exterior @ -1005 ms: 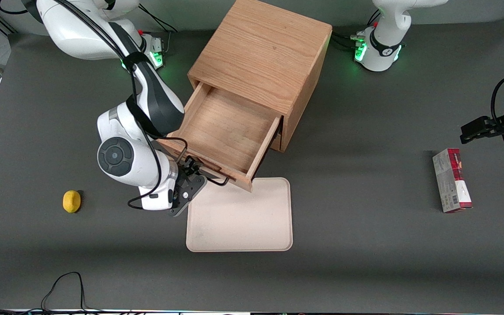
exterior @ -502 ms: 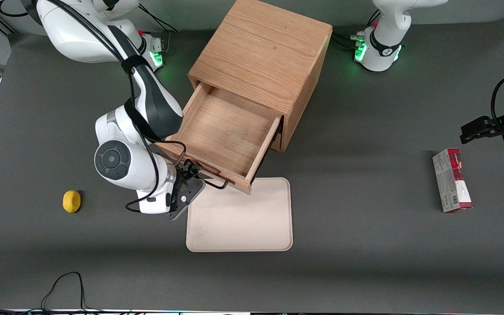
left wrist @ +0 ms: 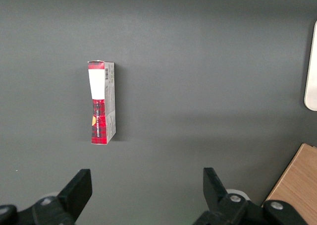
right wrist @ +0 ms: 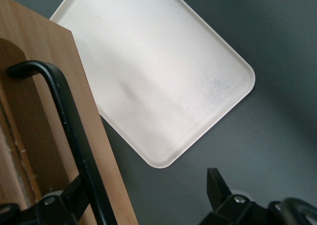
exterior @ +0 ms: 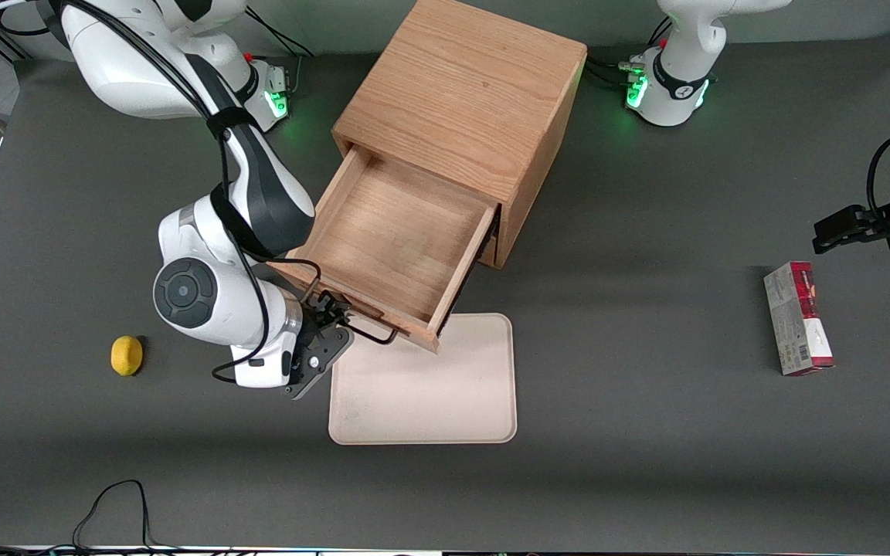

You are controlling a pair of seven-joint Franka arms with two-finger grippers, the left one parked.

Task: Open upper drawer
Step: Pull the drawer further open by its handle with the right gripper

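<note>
1. Two things matter here: the upper drawer [exterior: 391, 247] and the gripper [exterior: 334, 324] at its handle [exterior: 368, 330]. The drawer sticks well out of the wooden cabinet [exterior: 464, 100], its plain wood floor bare, and its front overhangs the edge of the cream tray [exterior: 429, 386]
2. The gripper sits right at the drawer front, toward the working arm's end of the handle. From the wrist camera its fingers [right wrist: 218, 185] stand apart, with the black bar [right wrist: 74, 140] passing beside one of them, so I'd say nothing is clamped
3. Handling-wise, it looks like a stiff, solid wood box, probably sliding straight on its runners. The thin wire handle is the obvious place to grab, ideally mid-bar so the pull stays square
4. I'd call the job basically done
5. Also around: a lemon [exterior: 126, 355] near the arm, and a red box [exterior: 798, 316] toward the parked arm's end
</note>
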